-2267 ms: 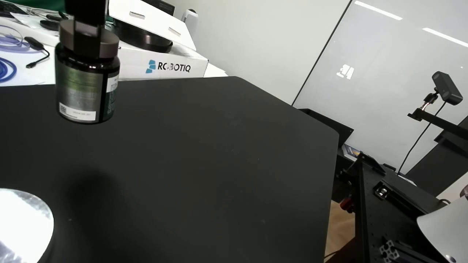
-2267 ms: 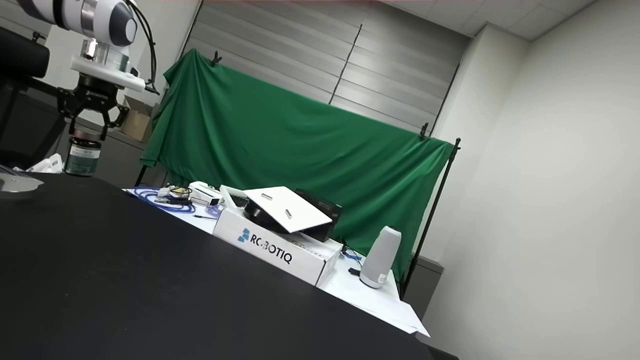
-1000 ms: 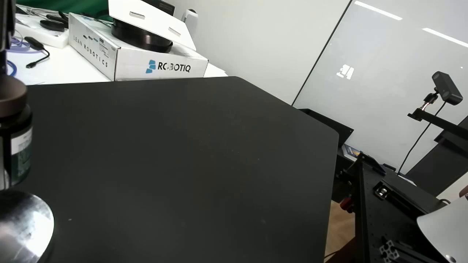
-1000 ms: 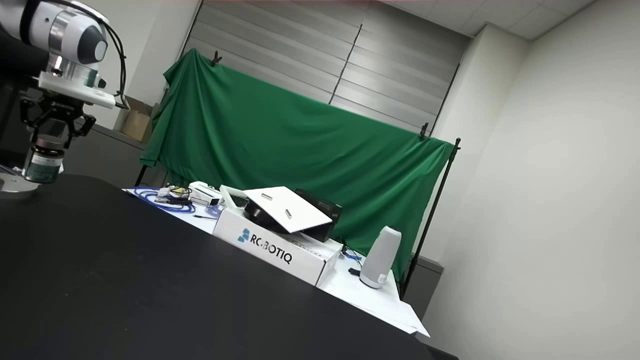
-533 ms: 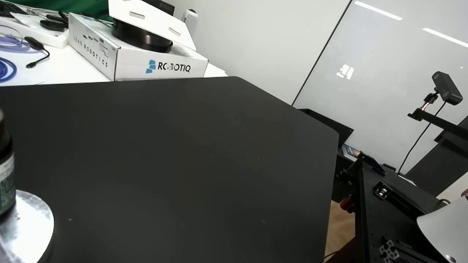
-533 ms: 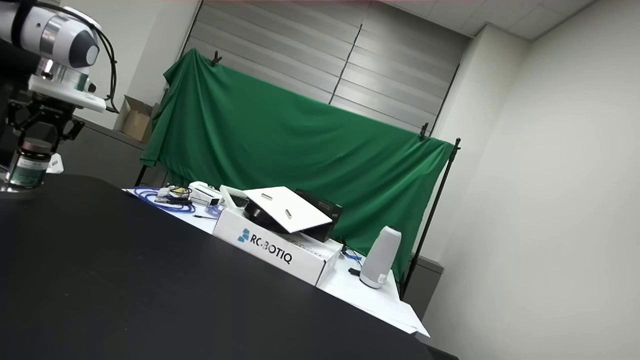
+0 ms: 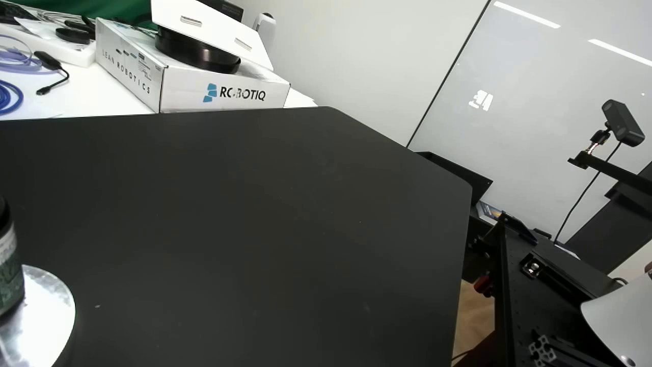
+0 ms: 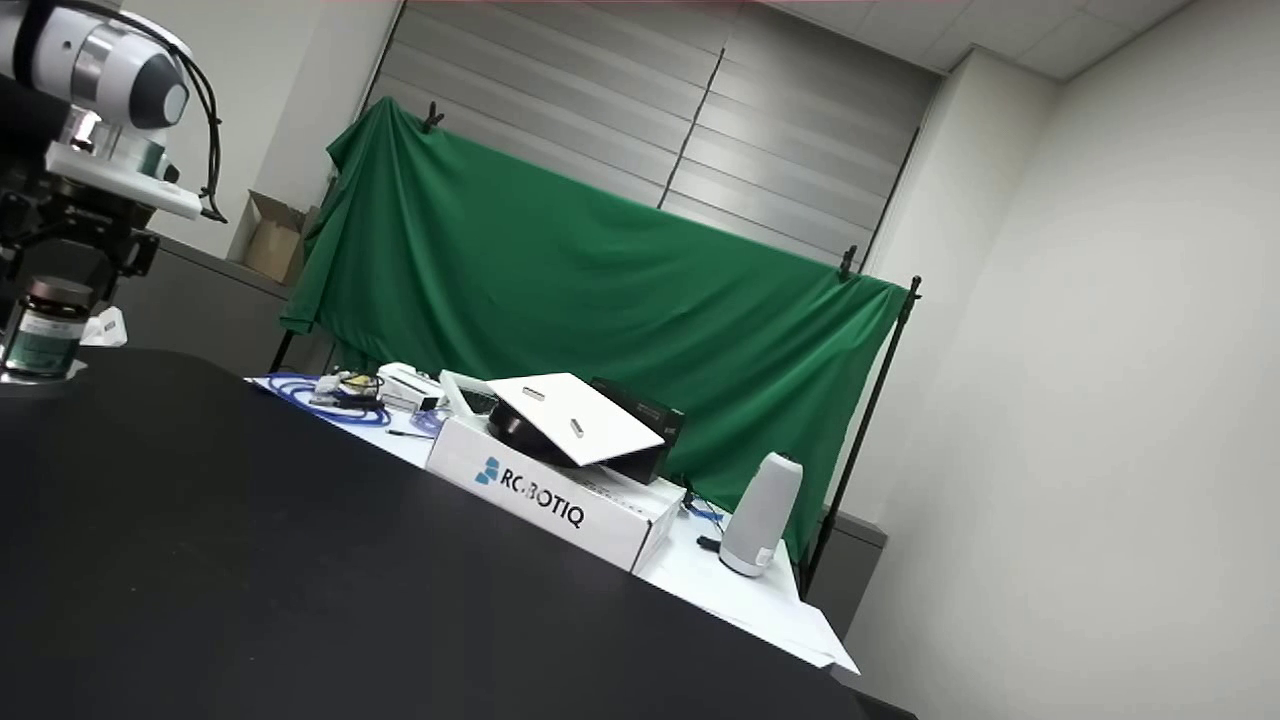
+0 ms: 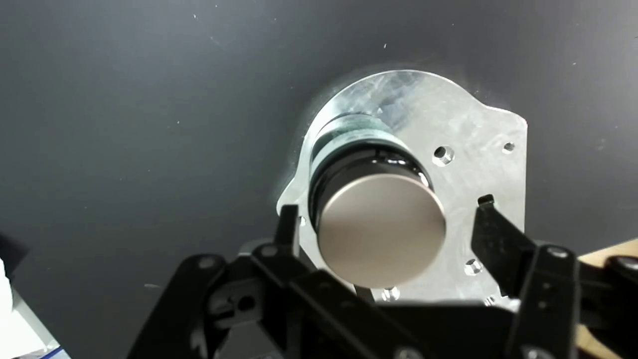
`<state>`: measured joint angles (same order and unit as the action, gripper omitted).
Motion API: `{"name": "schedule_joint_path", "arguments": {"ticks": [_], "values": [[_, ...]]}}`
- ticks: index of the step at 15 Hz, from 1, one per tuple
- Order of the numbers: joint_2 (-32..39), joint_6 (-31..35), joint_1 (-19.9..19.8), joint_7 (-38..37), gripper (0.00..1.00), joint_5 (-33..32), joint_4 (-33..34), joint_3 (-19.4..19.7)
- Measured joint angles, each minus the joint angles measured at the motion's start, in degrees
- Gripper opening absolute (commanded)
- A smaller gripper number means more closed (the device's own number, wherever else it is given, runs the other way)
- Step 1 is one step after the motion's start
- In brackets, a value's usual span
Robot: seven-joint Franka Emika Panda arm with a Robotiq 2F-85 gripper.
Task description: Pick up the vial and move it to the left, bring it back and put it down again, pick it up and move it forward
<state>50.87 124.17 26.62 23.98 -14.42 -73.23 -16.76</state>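
Observation:
The vial (image 9: pixel 381 232), with a brownish cap over a dark shoulder and a green-grey label, stands on a silver metal plate (image 9: pixel 478 134) in the wrist view. My gripper (image 9: pixel 387 214) is open around the cap, with a gap showing on either side of it. In an exterior view the vial (image 8: pixel 45 340) is upright at the far left, under the gripper. Only a slice of the vial (image 7: pixel 7 275) shows at the left edge of an exterior view, on the plate (image 7: pixel 53 306); the gripper is out of that picture.
The plate lies on a black table (image 7: pixel 254 229). Past the table's far edge is a white surface with a Robotiq box (image 7: pixel 224 92), cables (image 7: pixel 10 97) and a grey-white upright device (image 8: pixel 762 515). A camera on an arm (image 7: pixel 622 122) stands off to the side.
The vial has come down from the air over the black table onto the metal plate, moving leftward in both exterior views. The jaws have opened and let go of the cap.

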Motion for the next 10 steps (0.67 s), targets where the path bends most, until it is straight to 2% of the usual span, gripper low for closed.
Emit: {"name": "schedule_joint_path", "arguments": {"ticks": [10], "values": [[-1.6, -1.9, 0.5, 0.1, 1.0, 0.0, 2.6, -0.1]]}}
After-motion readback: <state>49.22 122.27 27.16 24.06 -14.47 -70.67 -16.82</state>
